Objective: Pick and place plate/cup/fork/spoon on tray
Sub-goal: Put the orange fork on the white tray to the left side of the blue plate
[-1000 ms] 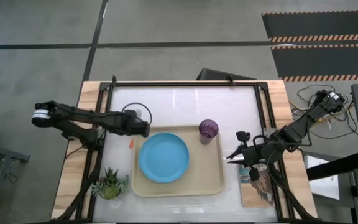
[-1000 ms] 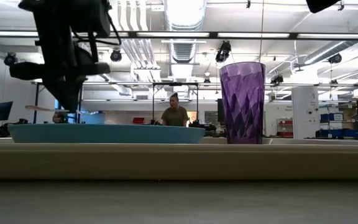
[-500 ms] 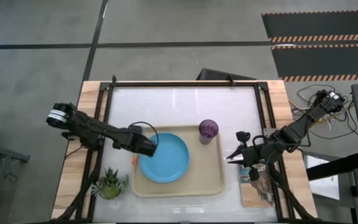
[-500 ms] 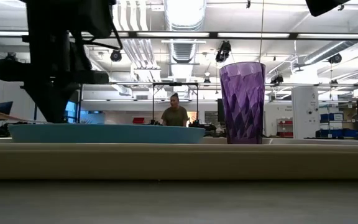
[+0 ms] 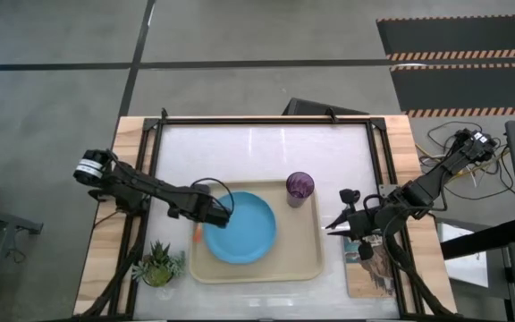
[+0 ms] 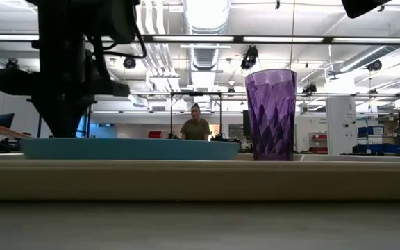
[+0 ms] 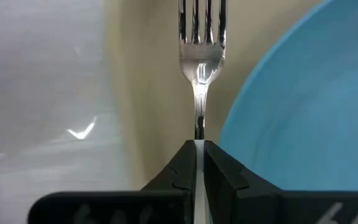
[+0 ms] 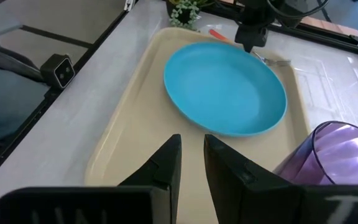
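The light-blue plate (image 5: 241, 228) lies flat on the cream tray (image 5: 302, 259), and the purple cup (image 5: 299, 189) stands upright on the tray's far right corner. My left gripper (image 5: 221, 215) is over the tray's left part beside the plate's rim, shut on the fork (image 7: 201, 37). The fork's orange handle (image 5: 197, 234) is just inside the tray's left rim. My right gripper (image 5: 332, 225) waits just right of the tray, its fingers (image 8: 169, 158) a narrow gap apart and empty. The spoon is out of view. My left gripper pinches the fork's slim metal neck (image 7: 199, 127) between its two fingers, just behind the tines. The fingers come from above, and the tines (image 8: 279, 62) point out ahead of them along the plate's rim. The fork lies about level, low over the tray; whether it touches the tray I cannot tell.
A small potted plant (image 5: 159, 265) stands at the near left off the tray. A printed book (image 5: 372, 264) lies at the table's right edge under my right arm. A black frame (image 5: 266, 121) runs round the white table top. A person (image 6: 196, 126) stands far off in the room.
My left gripper has carried the fork from the table left of the tray toward the near edge and a little right, to the plate's left rim over the tray. It stays shut on the fork. The plate has slid a little toward the right.
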### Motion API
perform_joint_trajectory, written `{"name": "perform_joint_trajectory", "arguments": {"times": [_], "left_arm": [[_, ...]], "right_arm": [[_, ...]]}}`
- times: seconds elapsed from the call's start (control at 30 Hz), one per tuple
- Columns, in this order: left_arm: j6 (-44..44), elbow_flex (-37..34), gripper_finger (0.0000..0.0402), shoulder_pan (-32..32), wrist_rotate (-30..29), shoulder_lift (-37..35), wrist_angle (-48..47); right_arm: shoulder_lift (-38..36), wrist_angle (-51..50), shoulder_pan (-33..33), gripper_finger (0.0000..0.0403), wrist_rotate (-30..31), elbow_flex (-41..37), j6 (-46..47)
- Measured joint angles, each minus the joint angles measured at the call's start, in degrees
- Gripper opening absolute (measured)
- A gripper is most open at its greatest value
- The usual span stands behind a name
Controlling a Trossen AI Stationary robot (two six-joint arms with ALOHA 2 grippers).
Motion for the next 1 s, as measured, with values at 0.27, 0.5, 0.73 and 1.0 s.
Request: {"name": "perform_joint_trajectory", "arguments": {"times": [0.27, 0.5, 0.73, 1.0], "left_arm": [[0.1, -0.1, 0.0000, -1.1, 0.2, -0.1, 5.2], [-4.2, -0.9, 0.0000, -2.9, 0.2, -0.2, 3.1], [-10.3, -2.1, 0.0000, -4.1, 1.4, 1.0, 3.4], [-9.3, -2.0, 0.0001, -4.1, 2.0, 3.7, 5.6]], "right_arm": [[0.0, 0.0, 0.0, 0.0059, 0.0, 0.0, 0.0], [0.0, 0.0, 0.0, 0.0059, 0.0, 0.0, 0.6], [0.0, 0.0, 0.0, 0.0059, 0.0, 0.0, 0.5], [0.0, 0.0, 0.0, 0.0059, 0.0, 0.0, 0.5]]}}
